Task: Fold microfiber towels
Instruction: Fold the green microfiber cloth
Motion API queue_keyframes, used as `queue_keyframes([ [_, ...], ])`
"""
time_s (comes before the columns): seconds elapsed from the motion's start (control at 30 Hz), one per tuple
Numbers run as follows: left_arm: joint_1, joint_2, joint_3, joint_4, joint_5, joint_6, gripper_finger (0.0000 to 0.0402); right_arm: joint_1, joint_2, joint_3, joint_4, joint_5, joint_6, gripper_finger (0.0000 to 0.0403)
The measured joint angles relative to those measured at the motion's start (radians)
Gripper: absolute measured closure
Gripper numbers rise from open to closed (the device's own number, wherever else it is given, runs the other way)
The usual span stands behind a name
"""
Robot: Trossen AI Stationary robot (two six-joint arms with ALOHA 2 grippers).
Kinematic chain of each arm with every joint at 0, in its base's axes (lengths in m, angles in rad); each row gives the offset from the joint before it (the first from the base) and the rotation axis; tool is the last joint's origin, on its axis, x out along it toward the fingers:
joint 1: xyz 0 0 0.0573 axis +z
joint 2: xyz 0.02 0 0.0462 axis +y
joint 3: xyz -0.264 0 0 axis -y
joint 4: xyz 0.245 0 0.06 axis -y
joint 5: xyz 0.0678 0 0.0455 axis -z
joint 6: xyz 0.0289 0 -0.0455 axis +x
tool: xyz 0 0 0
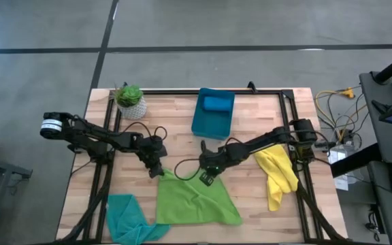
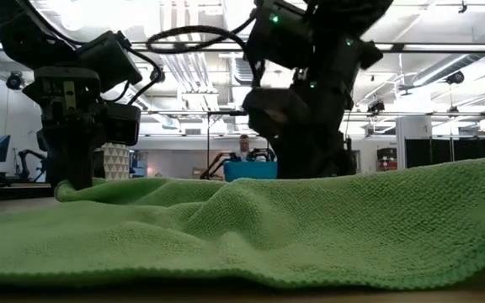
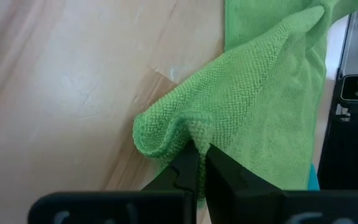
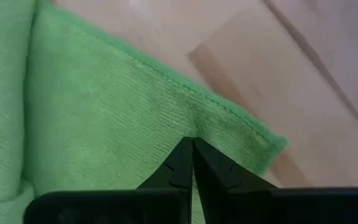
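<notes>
We are pinching the lime green towel [image 1: 196, 201], lying nubbly and soft on the wooden surface [image 1: 175, 116], at its far corners, left hand [image 3: 201, 155] and right hand [image 4: 191, 152] both clamped shut on cloth, and should be pulling evenly to spread it flat.

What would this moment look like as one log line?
left gripper: shut on green towel corner | right gripper: shut on its far edge | towel: rumpled, unfolded
</notes>
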State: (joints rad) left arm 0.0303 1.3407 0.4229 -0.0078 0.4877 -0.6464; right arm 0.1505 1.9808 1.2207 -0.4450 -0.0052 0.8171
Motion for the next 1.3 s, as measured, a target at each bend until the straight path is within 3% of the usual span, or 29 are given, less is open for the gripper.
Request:
queue_keyframes([
  [0.23,0.0,0.0,0.0,-0.001,-0.073,0.003,0.0401,-0.001,-0.035,0.0,-0.248,0.213,0.132,0.0394],
  [0.43,0.002,0.0,0.001,0.007,-0.261,0.005,0.0402,-0.004,-0.047,-0.003,-0.313,0.233,0.16,0.0394],
  [0.63,0.007,0.0,0.005,0.009,-0.409,0.005,0.0402,-0.005,-0.047,-0.011,-0.428,0.269,0.286,0.0394],
  [1.0,0.029,-0.001,0.005,0.008,-0.424,0.045,0.0398,-0.005,-0.056,-0.013,-0.589,0.321,0.419,0.0394],
  [1.13,0.029,-0.002,0.005,0.008,-0.427,0.152,0.0362,-0.005,-0.078,-0.013,-0.604,0.34,0.432,0.0394],
  [1.3,0.029,-0.006,0.007,-0.03,-0.463,0.193,0.028,-0.007,-0.111,-0.013,-0.626,0.349,0.444,0.0394],
])
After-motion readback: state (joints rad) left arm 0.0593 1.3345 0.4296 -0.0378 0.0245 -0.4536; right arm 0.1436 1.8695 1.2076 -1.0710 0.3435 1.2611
